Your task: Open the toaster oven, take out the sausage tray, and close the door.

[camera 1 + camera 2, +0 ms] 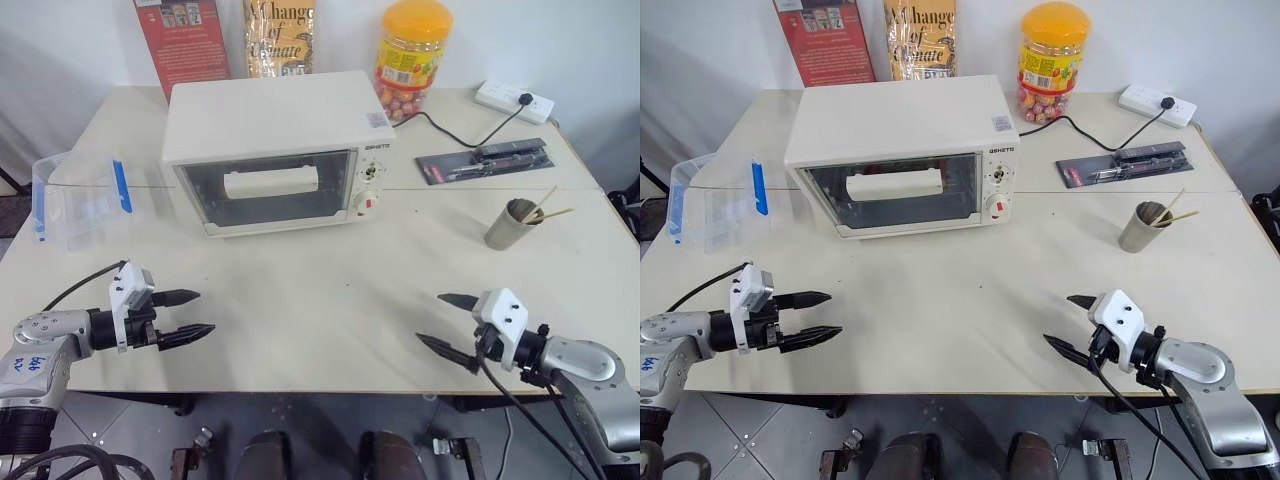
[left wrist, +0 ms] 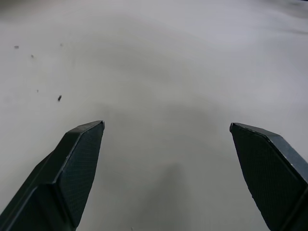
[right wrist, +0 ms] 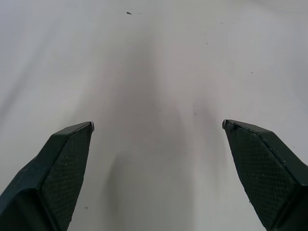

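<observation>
My left claw (image 1: 192,313) at lower left and right claw (image 1: 447,324) at lower right both spread wide, empty, over bare table (image 1: 320,290). Toaster oven (image 1: 275,145) upper centre, door (image 1: 268,188) closed, well apart from both claws.

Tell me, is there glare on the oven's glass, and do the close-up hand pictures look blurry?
Left eye view: the door of the toaster oven is dim with faint reflections, no strong glare. Left wrist view: the left hand fingertips look sharp, with a soft shadow on the table between them. Right wrist view: the right hand likewise, over a soft shadow.
</observation>
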Robot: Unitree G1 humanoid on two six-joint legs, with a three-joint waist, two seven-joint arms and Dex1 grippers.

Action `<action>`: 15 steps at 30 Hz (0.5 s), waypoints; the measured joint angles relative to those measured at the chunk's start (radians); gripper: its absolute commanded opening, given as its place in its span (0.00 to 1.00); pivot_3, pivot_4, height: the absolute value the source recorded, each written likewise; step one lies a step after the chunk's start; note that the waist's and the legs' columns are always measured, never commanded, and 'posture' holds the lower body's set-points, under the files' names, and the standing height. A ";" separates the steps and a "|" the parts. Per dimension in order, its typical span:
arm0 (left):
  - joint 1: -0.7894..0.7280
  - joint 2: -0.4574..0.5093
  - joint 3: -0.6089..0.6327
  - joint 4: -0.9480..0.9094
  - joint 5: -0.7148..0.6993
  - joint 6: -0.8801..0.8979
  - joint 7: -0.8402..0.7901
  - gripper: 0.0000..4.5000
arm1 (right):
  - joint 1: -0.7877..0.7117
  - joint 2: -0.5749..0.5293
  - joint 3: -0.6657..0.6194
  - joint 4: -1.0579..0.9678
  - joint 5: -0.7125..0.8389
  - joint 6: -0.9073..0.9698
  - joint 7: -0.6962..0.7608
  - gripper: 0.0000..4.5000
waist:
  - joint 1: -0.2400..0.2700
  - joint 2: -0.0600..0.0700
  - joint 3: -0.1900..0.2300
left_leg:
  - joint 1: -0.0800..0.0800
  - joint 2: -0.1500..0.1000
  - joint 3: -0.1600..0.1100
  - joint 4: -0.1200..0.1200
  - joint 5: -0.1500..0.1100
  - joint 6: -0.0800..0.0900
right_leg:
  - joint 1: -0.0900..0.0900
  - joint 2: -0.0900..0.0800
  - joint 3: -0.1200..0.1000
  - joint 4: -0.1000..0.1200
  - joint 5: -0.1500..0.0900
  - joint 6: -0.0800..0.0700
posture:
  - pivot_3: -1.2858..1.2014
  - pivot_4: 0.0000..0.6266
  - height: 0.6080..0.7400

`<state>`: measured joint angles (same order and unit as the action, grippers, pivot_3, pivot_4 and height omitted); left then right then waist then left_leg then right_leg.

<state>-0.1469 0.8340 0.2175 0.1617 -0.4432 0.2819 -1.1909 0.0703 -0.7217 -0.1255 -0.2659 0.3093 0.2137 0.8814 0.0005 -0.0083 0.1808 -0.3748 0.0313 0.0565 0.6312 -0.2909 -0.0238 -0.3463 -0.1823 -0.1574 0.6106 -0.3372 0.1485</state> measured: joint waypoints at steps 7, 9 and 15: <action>-0.011 -0.016 0.001 0.007 0.008 -0.018 0.049 0.99 | -0.071 -0.012 0.029 -0.011 0.003 0.030 0.029 1.00 | -0.002 0.000 0.000 | 0.000 0.000 0.000 0.000 0.000 0.000 | 0.000 0.000 0.000 0.001 0.000 0.000 | 0.52 0.24 1.00; -0.010 -0.016 0.007 0.005 0.006 -0.016 0.055 0.99 | -0.116 -0.013 0.054 -0.018 0.014 0.059 0.047 1.00 | -0.002 0.000 0.000 | 0.000 0.000 0.000 0.000 0.000 0.000 | 0.000 0.000 0.000 0.000 0.000 0.000 | 0.52 0.24 1.00; -0.026 -0.035 0.056 -0.003 -0.026 -0.021 0.077 0.99 | -0.399 0.025 0.160 -0.001 0.071 0.202 0.087 1.00 | -0.004 0.000 0.000 | 0.000 0.000 0.000 0.002 0.000 0.000 | 0.000 0.000 0.000 0.002 0.000 0.000 | 0.52 0.24 1.00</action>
<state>-0.1734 0.7989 0.2739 0.1585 -0.4688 0.2609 -1.1139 -0.3290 -0.6967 0.0340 -0.2671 0.3802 0.4153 0.9684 -0.0039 -0.0084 0.1809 -0.3751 0.0314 0.0562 0.6331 -0.2908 -0.0239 -0.3466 -0.1823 -0.1573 0.6122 -0.3371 0.1485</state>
